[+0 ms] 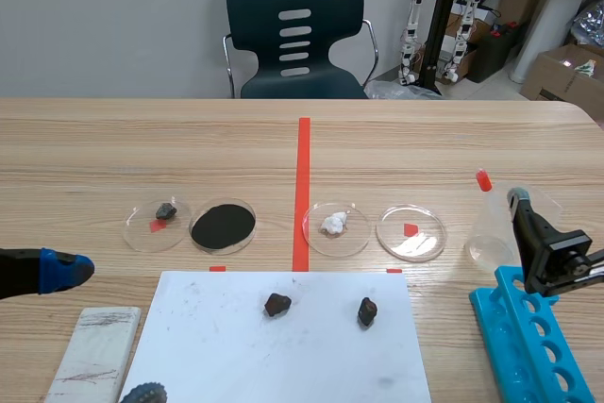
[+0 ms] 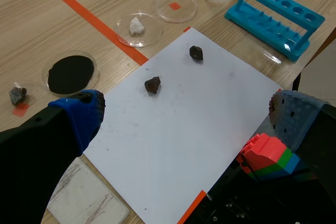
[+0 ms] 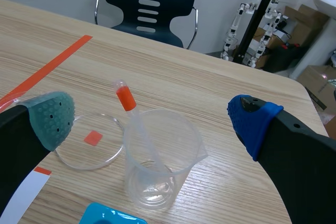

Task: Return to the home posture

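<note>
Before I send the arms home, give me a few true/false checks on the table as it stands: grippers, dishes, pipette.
1. The left gripper and right gripper are both open, holding nothing. True.
2. The pipette lies flat. False: it stands tilted in the clear beaker.
3. The white lump lies in a dish on the right arm's side of the tape line. True.
4. The black powder dish sits on the white paper. False: it is on the bare table, beyond the paper.
5. The dish next to the clear beaker holds a rock. False: only a red mark shows in it.
</note>
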`<state>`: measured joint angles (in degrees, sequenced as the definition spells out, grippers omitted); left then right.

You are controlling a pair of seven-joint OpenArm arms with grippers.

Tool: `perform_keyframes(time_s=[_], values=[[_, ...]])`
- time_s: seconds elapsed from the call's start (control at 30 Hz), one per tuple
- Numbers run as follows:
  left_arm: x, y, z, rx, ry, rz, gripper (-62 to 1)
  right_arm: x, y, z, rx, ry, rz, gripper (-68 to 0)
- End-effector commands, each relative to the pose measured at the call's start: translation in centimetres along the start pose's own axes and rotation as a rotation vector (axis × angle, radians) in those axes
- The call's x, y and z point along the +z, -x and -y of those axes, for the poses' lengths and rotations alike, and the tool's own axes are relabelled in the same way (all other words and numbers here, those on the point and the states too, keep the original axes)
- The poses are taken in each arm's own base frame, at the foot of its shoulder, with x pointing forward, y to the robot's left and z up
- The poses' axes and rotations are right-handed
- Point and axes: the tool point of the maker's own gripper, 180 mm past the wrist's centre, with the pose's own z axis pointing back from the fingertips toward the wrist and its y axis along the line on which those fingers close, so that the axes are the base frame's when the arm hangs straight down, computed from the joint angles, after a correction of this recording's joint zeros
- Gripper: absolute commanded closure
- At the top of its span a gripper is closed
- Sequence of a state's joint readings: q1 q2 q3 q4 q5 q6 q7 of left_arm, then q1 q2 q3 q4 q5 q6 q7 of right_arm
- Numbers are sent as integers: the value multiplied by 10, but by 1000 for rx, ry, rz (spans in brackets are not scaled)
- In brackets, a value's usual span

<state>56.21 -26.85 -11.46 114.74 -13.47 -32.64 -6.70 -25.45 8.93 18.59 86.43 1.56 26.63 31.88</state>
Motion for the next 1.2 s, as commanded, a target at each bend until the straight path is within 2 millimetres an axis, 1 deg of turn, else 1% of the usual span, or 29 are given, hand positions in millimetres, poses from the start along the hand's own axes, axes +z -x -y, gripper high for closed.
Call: perform_keyframes(time_s=[0.0,0.5,0.6,0.7,0.77,0.83,0.9,1.03,1.17], values=[[0,-6,0,5,-4,26,-623,-3,-9,4,7,3,36,-611],[0,-6,0,5,-4,26,-623,-3,-9,4,7,3,36,-611],[0,-6,0,5,-4,26,-623,-3,-6,5,10,9,19,-611],[0,-6,0,5,-4,26,-623,-4,1,10,44,60,-29,-611],[0,-6,0,5,-4,26,-623,-3,-1,10,52,82,-38,-611],[0,-6,0,5,-4,26,-623,0,-7,3,50,65,-31,-611],[0,-6,0,5,-4,26,-623,3,-13,-8,50,31,-24,-611],[0,-6,0,5,-4,26,-623,11,-27,-36,46,-49,-11,-611],[0,-6,0,5,-4,26,-623,25,-36,-63,25,-127,-7,-611]])
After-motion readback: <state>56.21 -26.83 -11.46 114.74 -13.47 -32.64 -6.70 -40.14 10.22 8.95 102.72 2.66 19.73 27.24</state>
